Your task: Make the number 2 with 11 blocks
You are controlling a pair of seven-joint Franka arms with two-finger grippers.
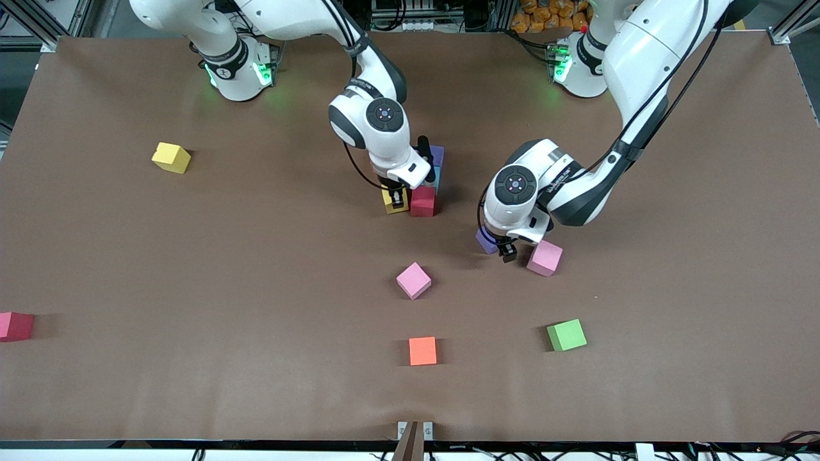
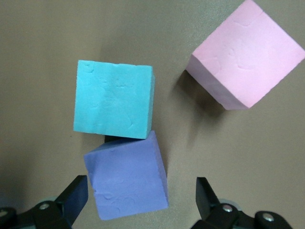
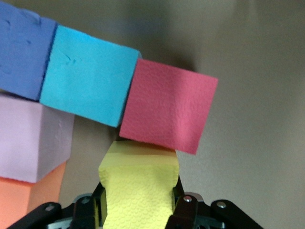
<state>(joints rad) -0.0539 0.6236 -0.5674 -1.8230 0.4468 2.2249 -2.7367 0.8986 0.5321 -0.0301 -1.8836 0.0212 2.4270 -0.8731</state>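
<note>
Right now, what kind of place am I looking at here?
Most likely a robotics lab workbench. Two white arms are bolted along one edge of a brown-covered table, aluminium framing and cables ring it, and foam cubes such as the green block and orange block lie scattered as practice pieces.

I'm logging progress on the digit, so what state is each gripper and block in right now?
right gripper: shut on held yellow block, beside red block.
left gripper: open, over purple block.
number 2: unfinished, only a few cubes joined.
loose yellow block, orange block, green block: lying free.
</note>
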